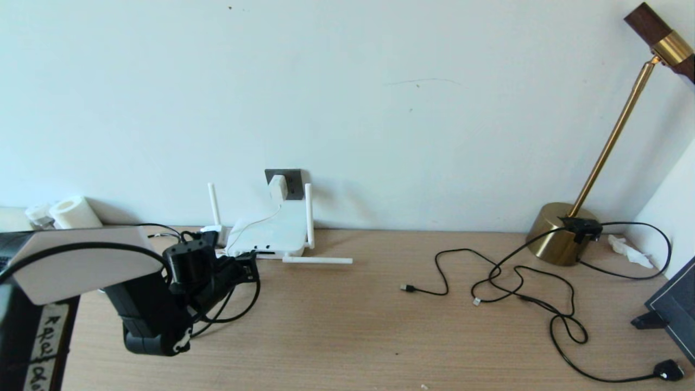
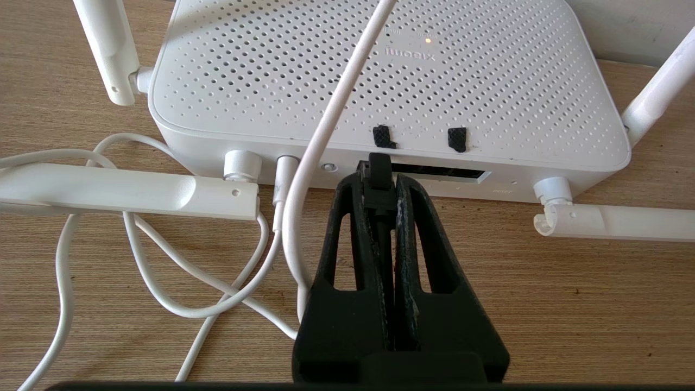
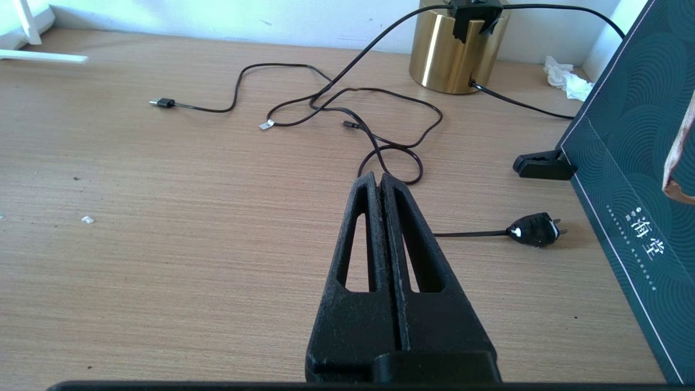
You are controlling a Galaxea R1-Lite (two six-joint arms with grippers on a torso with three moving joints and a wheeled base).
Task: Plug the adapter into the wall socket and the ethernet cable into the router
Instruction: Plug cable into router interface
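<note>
A light wooden desk (image 1: 380, 326) meets a plain pale wall (image 1: 380, 81). A brass lamp (image 1: 559, 233) with a slanting gold stem stands at the desk's far right corner. Thin black cords (image 1: 521, 282) trail from its base across the wood, ending at a black plug (image 1: 669, 370).

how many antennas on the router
4: two upright at the router's left and right sides, two folded flat on the desk, one right, one left.
</note>
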